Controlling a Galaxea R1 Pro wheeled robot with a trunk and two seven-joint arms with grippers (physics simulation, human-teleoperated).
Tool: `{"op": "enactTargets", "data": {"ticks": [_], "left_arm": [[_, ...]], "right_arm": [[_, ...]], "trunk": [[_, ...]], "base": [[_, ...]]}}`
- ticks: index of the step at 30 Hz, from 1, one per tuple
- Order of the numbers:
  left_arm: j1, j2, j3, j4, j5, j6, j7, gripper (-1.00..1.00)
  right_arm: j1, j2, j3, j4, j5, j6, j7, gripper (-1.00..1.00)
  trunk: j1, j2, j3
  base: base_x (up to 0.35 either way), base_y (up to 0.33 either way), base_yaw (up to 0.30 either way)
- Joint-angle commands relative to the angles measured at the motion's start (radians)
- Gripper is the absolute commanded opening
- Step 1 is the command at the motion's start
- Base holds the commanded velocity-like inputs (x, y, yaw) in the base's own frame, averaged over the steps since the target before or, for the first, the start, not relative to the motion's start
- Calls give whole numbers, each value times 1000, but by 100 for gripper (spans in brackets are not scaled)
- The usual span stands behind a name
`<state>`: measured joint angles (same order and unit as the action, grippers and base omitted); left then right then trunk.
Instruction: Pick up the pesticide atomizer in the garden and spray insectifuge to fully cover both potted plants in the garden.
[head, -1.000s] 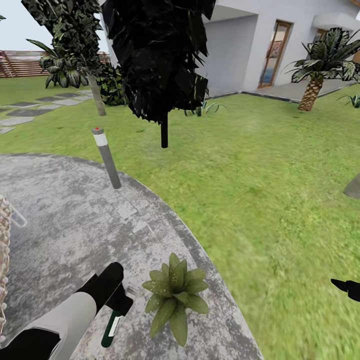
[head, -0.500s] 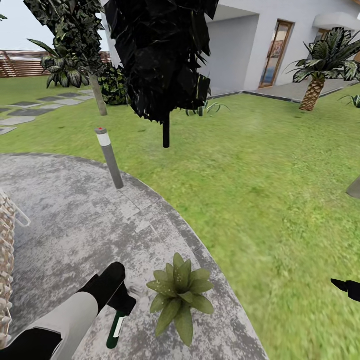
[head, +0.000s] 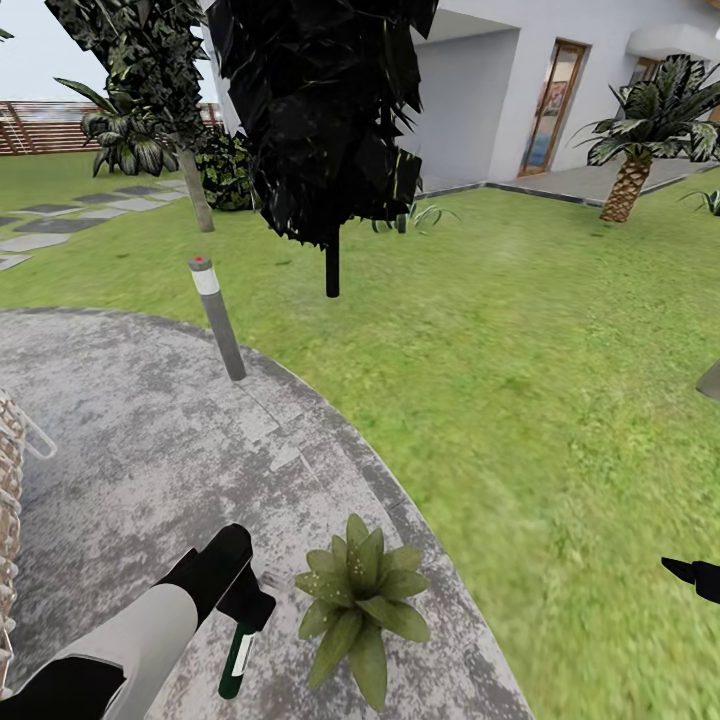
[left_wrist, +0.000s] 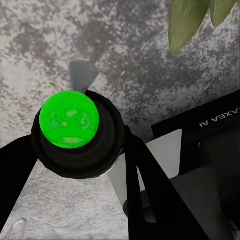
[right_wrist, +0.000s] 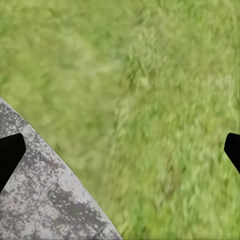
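Since the earlier frame, our left gripper (head: 245, 607) lowered slightly | clenched on spray bottle (head: 237, 661), 9 o'clock of potted plant (head: 362, 604) | light, rigid, slippery; we grip near head | right gripper (head: 690, 574) released.

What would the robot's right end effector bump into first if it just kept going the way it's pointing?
Probably the lawn. Its wrist view looks along the open right end effector onto grass, with the patio edge off to one side. Nothing stands between, though depth is hard to judge.
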<state>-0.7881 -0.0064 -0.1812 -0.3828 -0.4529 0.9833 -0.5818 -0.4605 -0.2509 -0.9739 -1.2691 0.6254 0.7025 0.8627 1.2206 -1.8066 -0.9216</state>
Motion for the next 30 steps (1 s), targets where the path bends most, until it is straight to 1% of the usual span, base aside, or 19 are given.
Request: {"op": "enactTargets", "data": {"ticks": [1, 11, 16, 20, 26, 27, 30], "left_arm": [[0, 1, -2, -1, -10, 2, -10, -100], [0, 2, -1, 1, -10, 2, -10, -100], [0, 2, -1, 1, -10, 2, -10, -100], [0, 1, -1, 1, -10, 2, -10, -100], [0, 0, -3, 4, -10, 2, -10, -100], [0, 0, -3, 53, -11, 1, -10, -100], [0, 0, -3, 80, -11, 0, -10, -100]], "right_arm": [[-1, 0, -2, -1, 10, 2, 10, 100], [-1, 0, -2, -1, 10, 2, 10, 100], [-1, 0, -2, -1, 10, 2, 10, 100], [-1, 0, -2, -1, 10, 2, 10, 100], [-1, -1, -3, -1, 10, 2, 10, 100], [-1, 0, -2, -2, 10, 2, 10, 100], [-1, -1, -3, -2, 10, 2, 10, 100]], "trunk": [[0, 0, -1], [0, 0, -1], [0, 0, -1], [0, 0, -1], [0, 0, -1], [0, 0, -1], [0, 0, -1]], "base": [[0, 0, 0], [1, 1, 18], [160, 146, 177], [192, 178, 36], [19, 18, 2], [0, 0, 0], [0, 0, 0]]}}
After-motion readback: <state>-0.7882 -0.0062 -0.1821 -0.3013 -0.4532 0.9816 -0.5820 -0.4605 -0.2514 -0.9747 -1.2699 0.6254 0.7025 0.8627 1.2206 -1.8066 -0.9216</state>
